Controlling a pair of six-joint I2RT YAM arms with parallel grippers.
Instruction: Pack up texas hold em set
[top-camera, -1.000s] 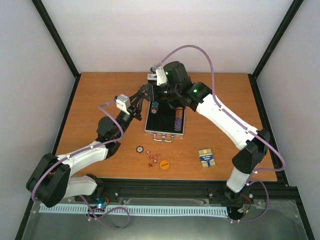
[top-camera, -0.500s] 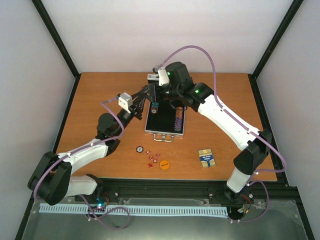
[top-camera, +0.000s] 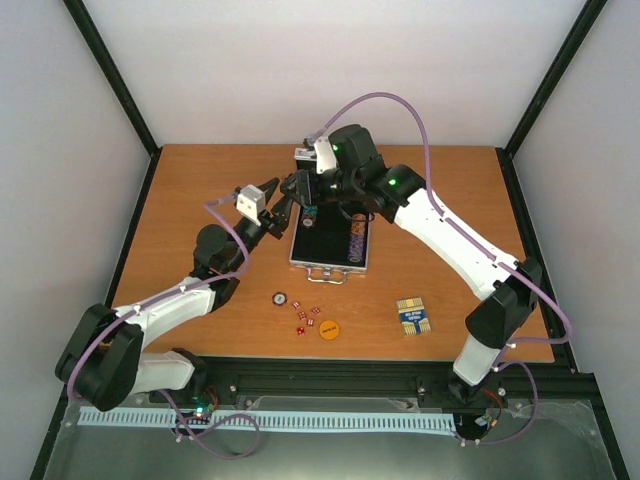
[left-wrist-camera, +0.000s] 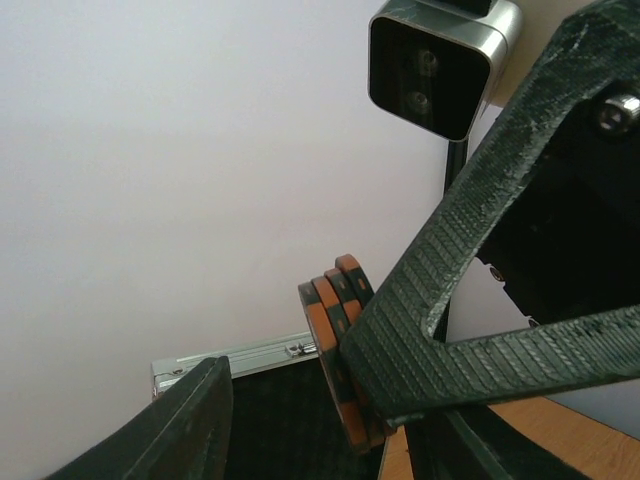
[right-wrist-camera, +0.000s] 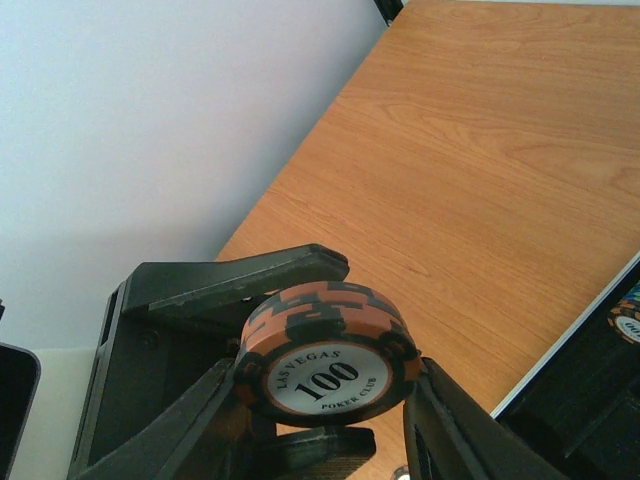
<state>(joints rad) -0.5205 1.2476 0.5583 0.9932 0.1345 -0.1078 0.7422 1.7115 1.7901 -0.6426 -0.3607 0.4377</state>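
The silver case (top-camera: 330, 262) lies open at the table's middle, black lining up, with rows of chips (top-camera: 356, 240) inside. Above its far left corner my right gripper (right-wrist-camera: 325, 400) is shut on the edges of a small stack of orange-and-black poker chips (right-wrist-camera: 325, 345) marked 100. My left gripper (top-camera: 281, 198) meets it from the left, open. Its fingers (right-wrist-camera: 235, 283) stand on the far and near sides of the stack. In the left wrist view the chips (left-wrist-camera: 338, 340) show edge-on, with one finger (left-wrist-camera: 185, 425) well clear of them. The case rim (left-wrist-camera: 230, 358) lies beneath.
On the wood in front of the case lie a single chip (top-camera: 281, 298), several red dice (top-camera: 307, 318), an orange disc (top-camera: 329, 328) and the blue-yellow card deck (top-camera: 412, 316). The right wrist camera (left-wrist-camera: 440, 62) hangs close above my left gripper.
My left gripper's fingers have spread apart from the chip stack. The stack stays in my right gripper, which has not moved.
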